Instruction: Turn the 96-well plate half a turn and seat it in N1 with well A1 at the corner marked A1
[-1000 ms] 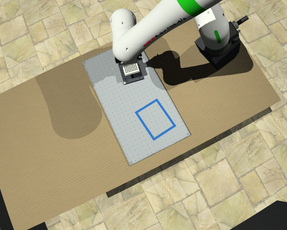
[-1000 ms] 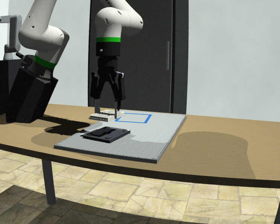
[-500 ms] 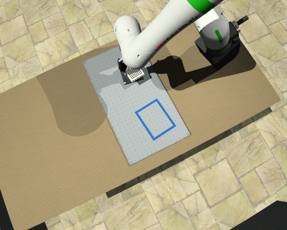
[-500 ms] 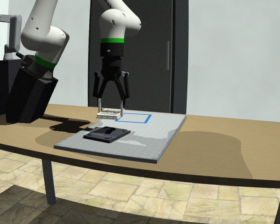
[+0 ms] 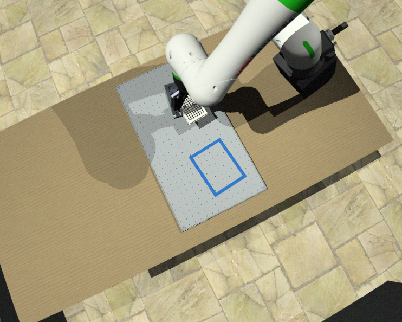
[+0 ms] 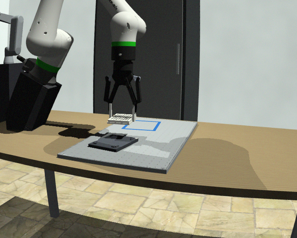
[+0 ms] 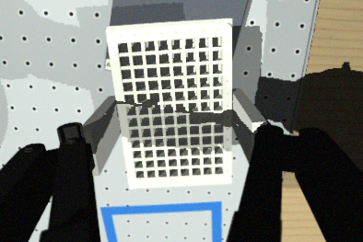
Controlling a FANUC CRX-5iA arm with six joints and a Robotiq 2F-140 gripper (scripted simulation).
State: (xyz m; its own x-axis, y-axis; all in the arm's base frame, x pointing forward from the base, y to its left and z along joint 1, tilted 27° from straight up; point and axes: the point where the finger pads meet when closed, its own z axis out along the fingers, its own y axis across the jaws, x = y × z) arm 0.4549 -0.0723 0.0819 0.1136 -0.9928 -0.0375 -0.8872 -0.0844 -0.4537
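Note:
My gripper is shut on the white 96-well plate, with one finger pad on each long side. It holds the plate level and clear above the grey deck. The plate hangs between the black nest N1, which stands empty, and the blue taped outline B1. In the wrist view the plate fills the middle between my fingers, with the edge of B1 just below it. From above, the plate shows beside my wrist and B1 lies farther along the deck. I cannot tell which corner is the cut one.
The perforated grey deck lies on a wooden table. The robot's black base stands at the table's far corner, and the arm's links reach over the nest end of the deck.

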